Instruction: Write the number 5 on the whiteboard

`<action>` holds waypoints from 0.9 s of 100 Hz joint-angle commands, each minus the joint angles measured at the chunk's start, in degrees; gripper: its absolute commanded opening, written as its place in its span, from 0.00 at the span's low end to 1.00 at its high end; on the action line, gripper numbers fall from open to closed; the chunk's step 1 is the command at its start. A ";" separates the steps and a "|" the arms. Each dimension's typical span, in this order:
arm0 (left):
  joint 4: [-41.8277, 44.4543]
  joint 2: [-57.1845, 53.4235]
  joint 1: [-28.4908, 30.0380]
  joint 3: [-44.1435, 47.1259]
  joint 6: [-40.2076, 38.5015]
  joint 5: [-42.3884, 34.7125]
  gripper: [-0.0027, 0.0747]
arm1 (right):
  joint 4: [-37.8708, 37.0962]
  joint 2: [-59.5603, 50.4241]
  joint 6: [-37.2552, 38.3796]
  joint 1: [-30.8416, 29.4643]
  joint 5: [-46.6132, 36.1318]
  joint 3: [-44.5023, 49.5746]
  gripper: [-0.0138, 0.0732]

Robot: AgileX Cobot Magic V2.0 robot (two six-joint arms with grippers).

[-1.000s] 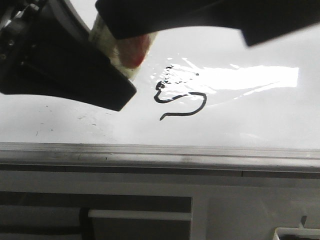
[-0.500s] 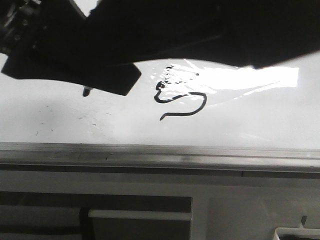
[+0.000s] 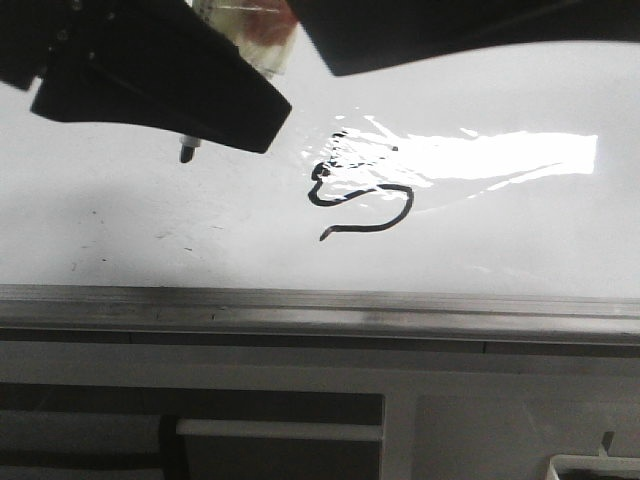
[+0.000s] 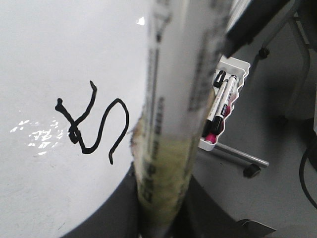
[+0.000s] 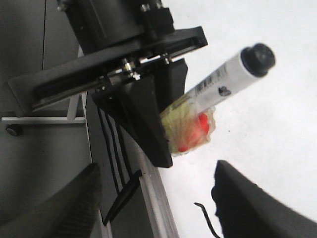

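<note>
At left in the front view, the left gripper had its fingers clamped on a marker, tip lifted off the whiteboard. At centre, the number 5 looked finished in black ink. Above, the right gripper loomed; its finger state was unclear. A pen tray stood beside the board.

Left hand: matte black angular wedge fingers, silver screws along black mounting rail, dark housing.
</note>
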 commanded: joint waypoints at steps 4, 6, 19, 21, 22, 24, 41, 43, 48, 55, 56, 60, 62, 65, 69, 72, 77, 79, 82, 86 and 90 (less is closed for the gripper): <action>-3.86 -1.05 0.12 -1.63 -1.39 -3.23 0.01 | -0.29 -2.64 -0.49 0.16 -0.64 -1.62 0.60; -4.13 -1.05 0.12 -1.54 -1.86 -3.55 0.01 | -0.29 -2.74 -0.49 0.16 -0.50 -1.62 0.59; -5.25 -1.05 0.12 -0.31 -5.45 -8.85 0.01 | -0.29 -4.94 1.33 -0.23 2.73 -1.62 0.37; -5.83 -1.05 0.12 0.02 -5.71 -9.93 0.01 | -0.29 -5.19 2.08 -0.61 3.17 -1.62 0.33; -6.06 -1.05 0.12 0.24 -5.87 -10.60 0.01 | -0.29 -5.45 2.25 -0.72 3.32 -1.62 0.32; -6.76 -1.05 0.12 0.47 -6.22 -11.25 0.01 | -0.29 -5.70 2.66 -1.07 3.75 -1.62 0.28; -13.39 -1.05 0.12 2.62 -7.38 -17.59 0.01 | -0.29 -7.53 3.44 -4.56 4.86 -1.62 0.08; -14.36 -1.05 0.12 2.88 -7.38 -18.28 0.01 | -0.29 -7.71 3.73 -5.00 4.76 -1.62 0.09; -16.73 -1.05 0.12 3.36 -7.38 -19.72 0.01 | -0.29 -7.78 4.20 -6.00 4.72 -1.62 0.09; -19.39 -1.05 0.12 3.98 -7.38 -21.54 0.01 | -0.29 -7.87 4.35 -6.66 4.72 -1.62 0.09; -19.81 -1.05 0.12 3.99 -7.38 -21.69 0.01 | -0.29 -7.87 4.39 -6.77 4.72 -1.62 0.09; -20.77 -1.05 0.12 4.42 -7.38 -22.71 0.01 | -0.29 -7.87 4.39 -6.91 4.72 -1.62 0.09; -21.23 -1.05 0.12 4.59 -7.38 -23.38 0.01 | -0.29 -7.87 4.39 -6.91 4.72 -1.62 0.09; -21.53 -1.05 0.12 4.82 -7.38 -23.38 0.01 | -0.29 -7.87 4.39 -6.91 4.72 -1.62 0.09; -22.59 -1.05 0.12 5.24 -7.38 -24.38 0.01 | -0.29 -7.87 4.39 -6.91 4.72 -1.62 0.09; -23.41 -1.05 0.12 5.48 -7.38 -24.86 0.01 | -0.29 -7.87 4.48 -6.91 4.72 -1.62 0.09; -25.13 -0.72 0.12 5.72 -7.38 -25.82 0.01 | -0.29 -7.87 4.48 -6.91 4.72 -1.62 0.09; -25.58 -0.41 0.12 5.72 -7.38 -25.80 0.01 | -0.29 -7.87 4.48 -6.91 4.72 -1.62 0.09; -26.87 0.20 0.12 5.72 -7.38 -25.80 0.01 | -0.29 -7.87 4.48 -6.91 4.72 -1.62 0.09; -27.97 0.94 0.12 5.72 -7.38 -25.80 0.01 | -0.29 -7.87 4.48 -6.91 4.72 -1.62 0.09; -28.76 2.01 0.12 5.72 -7.38 -25.70 0.01 | -0.29 -7.87 4.48 -6.91 4.72 -1.62 0.09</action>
